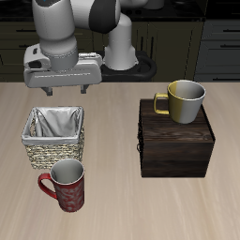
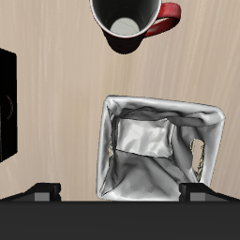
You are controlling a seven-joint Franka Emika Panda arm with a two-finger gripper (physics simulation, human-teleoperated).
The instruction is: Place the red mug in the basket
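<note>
The red mug (image 1: pixel 66 186) stands upright on the table near its front edge, handle pointing sideways, just in front of the basket (image 1: pixel 53 151). The tan woven basket holds only its crumpled grey-white lining. My gripper (image 1: pixel 64 90) hangs high above the basket, open, with nothing between its fingers. The wrist view looks straight down: the gripper (image 2: pixel 120 192) is over the basket's rim (image 2: pixel 214 131), and the red mug (image 2: pixel 127 23) lies beyond the basket, its grey inside showing.
A dark wooden box (image 1: pixel 176 141) sits beside the basket, with a grey mug with a yellow handle (image 1: pixel 184 101) on top of it. An edge of the box (image 2: pixel 7 103) shows in the wrist view. Kitchen cabinets line the back.
</note>
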